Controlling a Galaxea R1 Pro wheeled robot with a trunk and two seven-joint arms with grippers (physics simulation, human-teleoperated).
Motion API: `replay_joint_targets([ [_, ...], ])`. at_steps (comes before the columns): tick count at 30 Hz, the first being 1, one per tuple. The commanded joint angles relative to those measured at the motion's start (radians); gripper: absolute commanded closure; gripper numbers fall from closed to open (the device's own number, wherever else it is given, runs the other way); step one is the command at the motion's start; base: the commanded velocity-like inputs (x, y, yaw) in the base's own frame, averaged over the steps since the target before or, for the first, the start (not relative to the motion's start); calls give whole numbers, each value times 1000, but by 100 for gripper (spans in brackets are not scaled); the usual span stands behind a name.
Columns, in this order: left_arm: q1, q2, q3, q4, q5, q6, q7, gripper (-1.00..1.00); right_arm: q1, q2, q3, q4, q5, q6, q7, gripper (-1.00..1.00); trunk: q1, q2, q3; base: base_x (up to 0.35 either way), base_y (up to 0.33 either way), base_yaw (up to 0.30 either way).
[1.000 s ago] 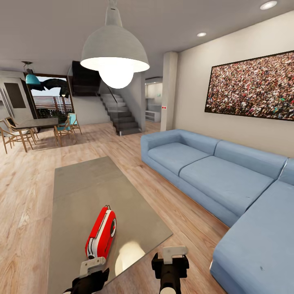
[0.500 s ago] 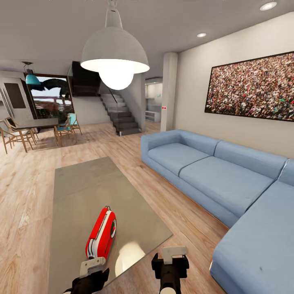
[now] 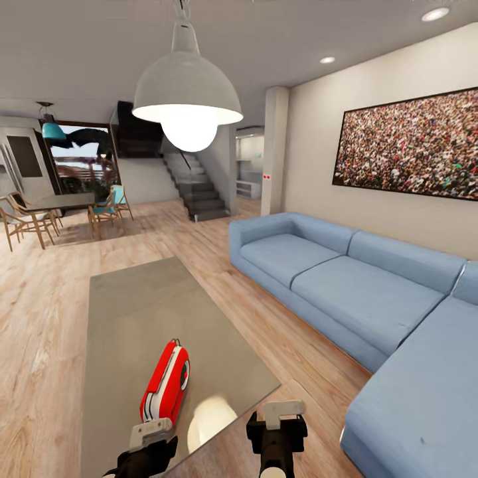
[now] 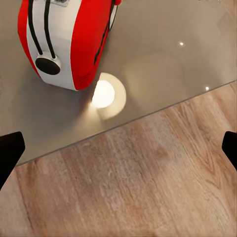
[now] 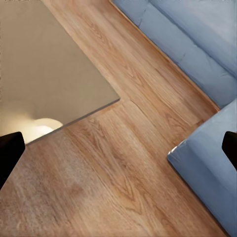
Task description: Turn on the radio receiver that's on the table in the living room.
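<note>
The radio (image 3: 165, 390) stands on edge on the table (image 3: 133, 312), near its close end, just ahead of the left gripper (image 3: 151, 435) and untouched by it. In the left wrist view the radio (image 4: 66, 39) lies beyond the fingers (image 4: 10, 153), which sit at the frame's far sides: spread wide, holding nothing. The right gripper (image 3: 282, 415) hangs over bare floor (image 5: 128, 168) between table and sofa (image 3: 372, 292), its fingers (image 5: 10, 150) equally wide and empty.

Handling, as judged: a rigid plastic shell, light, smooth. On the glassy top, and standing on a narrow edge, it will likely slide or tip under a push. Press the control lightly, or steady the flat red sides first.

Not determinable: the switch itself. The dark round fitting at the radio's near end may be a knob. The radio's top is cropped in the wrist view.
</note>
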Motion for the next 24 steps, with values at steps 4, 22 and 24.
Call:
replay_joint_targets([
  [4,0,0,0,0,0,0,0,-100,0,0,0,0,0,0,0,-100,-15,28,13,0,0,0],
  [22,0,0,0,0,0,21,0,-100,0,0,0,2,-1,2,0,-100,-84,154,69,0,0,0],
  [24,0,0,0,-2,2,43,0,-100,0,0,0,2,-1,2,0,-100,-92,168,75,0,0,0],
])
